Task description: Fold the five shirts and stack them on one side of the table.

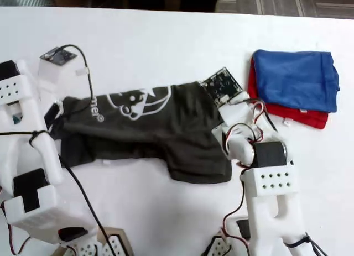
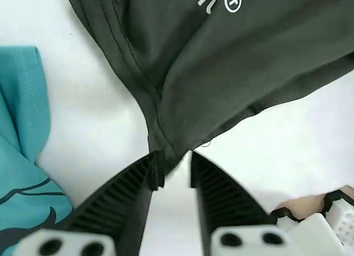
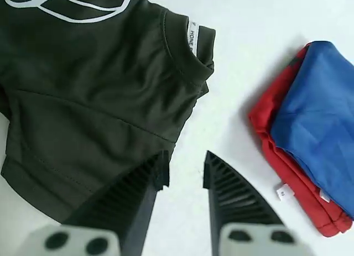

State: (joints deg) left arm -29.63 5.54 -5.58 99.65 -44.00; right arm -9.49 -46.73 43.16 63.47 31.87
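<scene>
Cloth is the whole matter: the dark shirt lies crosswise on the table between the two arms, print up and rumpled along its near edge. I judge it light, limp and not fragile. It will sag wherever it is unsupported and may slide on the smooth top, so stitched edges give the best hold.

The left gripper sits at a hem corner with its jaws a little apart, the corner just touching one tip and not pinched. The right gripper hovers at the shirt's edge below the collar, jaws likewise apart, with bare table showing between them. Hem corner and shoulder seam look like sound places to grip.

A teal shirt lies just beside the left gripper, unfolded. Farther off on the right, a folded blue shirt rests on a folded red shirt, well apart from the dark one.

The table is white and smooth. Beyond its far edge is a dark floor.
</scene>
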